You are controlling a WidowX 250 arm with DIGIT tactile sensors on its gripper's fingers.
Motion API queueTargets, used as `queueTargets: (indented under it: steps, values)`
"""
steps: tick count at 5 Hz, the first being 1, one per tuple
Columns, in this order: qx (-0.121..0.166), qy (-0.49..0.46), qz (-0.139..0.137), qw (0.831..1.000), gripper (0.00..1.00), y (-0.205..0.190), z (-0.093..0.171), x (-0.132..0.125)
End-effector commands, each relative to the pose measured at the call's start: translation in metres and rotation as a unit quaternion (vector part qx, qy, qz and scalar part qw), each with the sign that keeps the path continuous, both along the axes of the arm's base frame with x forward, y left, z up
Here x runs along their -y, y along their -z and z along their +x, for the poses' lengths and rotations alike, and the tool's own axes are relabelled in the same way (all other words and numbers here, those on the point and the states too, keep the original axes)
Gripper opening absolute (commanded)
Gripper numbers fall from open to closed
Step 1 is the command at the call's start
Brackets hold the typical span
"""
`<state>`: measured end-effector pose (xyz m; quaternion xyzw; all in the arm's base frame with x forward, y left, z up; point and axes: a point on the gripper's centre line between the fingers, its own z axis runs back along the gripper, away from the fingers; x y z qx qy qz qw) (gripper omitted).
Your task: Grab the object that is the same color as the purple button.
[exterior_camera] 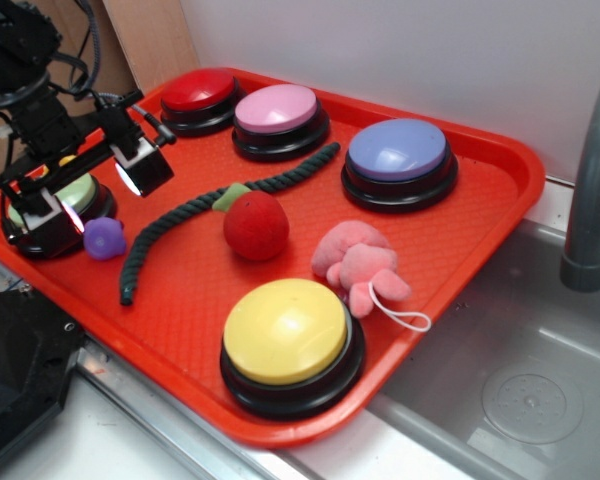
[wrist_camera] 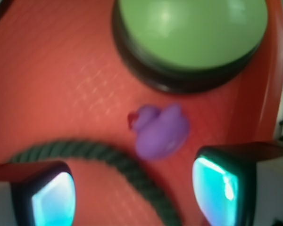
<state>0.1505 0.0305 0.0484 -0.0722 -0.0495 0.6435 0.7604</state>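
Observation:
A tiny glossy purple toy, duck-shaped in the wrist view, lies on the red tray at its left side, next to the green button. My gripper hangs open just above it, one finger on each side, holding nothing. In the wrist view the toy sits just ahead of the gap between my fingers, nearer the right one. The purple button, lavender-blue on a black base, stands at the tray's far right.
A dark green rope curves across the tray and passes under my gripper in the wrist view. A red plush ball, pink plush toy, and yellow, pink and red buttons fill the tray. A sink lies right.

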Motion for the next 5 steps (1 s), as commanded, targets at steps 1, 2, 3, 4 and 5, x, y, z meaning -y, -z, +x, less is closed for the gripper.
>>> queueTargets:
  steps: [1, 2, 3, 4, 5]
  values:
    - [-0.023, -0.047, -0.016, 0.998, 1.00, 0.013, 0.002, -0.008]
    - [-0.039, -0.054, -0.015, 0.998, 1.00, 0.022, 0.002, -0.006]
    - [-0.042, -0.060, -0.011, 0.997, 0.94, 0.023, 0.003, -0.007]
    - [-0.044, -0.064, -0.015, 0.997, 0.00, 0.026, 0.002, -0.009]
    - [-0.036, -0.051, -0.012, 0.998, 0.00, 0.022, 0.003, -0.007]
